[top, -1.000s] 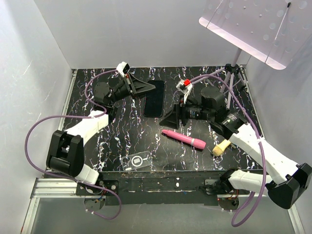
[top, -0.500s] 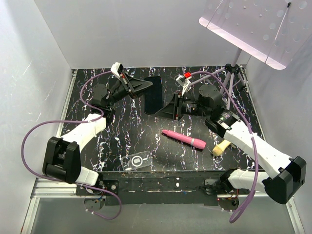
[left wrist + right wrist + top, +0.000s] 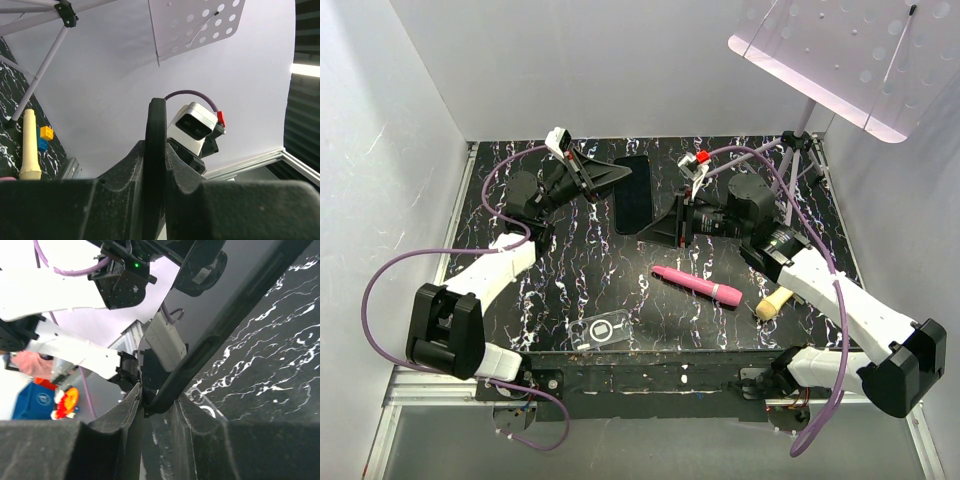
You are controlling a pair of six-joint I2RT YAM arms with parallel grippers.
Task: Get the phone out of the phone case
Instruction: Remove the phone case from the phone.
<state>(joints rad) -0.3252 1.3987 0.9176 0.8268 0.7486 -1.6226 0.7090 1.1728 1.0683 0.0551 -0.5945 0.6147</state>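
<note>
White walls box in a black marbled table [image 3: 570, 270]. The job looks all but done. The case [image 3: 601, 331] lies flat near the table's 6 o'clock edge, clear and seemingly empty. The phone [image 3: 635, 192] is well apart from it, toward 12 o'clock, with no shell on it that I can make out. What seems left is to set the phone down and let go. Both arms have hold of it. The left gripper [image 3: 618, 173] is pinched tight on the long edge at the phone's 10 o'clock, and the left wrist view shows the thin black rim edge-on between the fingers. The right gripper [image 3: 652, 228] is closed on the corner at the phone's 5 o'clock, with the rim seated between its fingers in the right wrist view. There the phone slants above the marbling, and no part of it touches the table.
</note>
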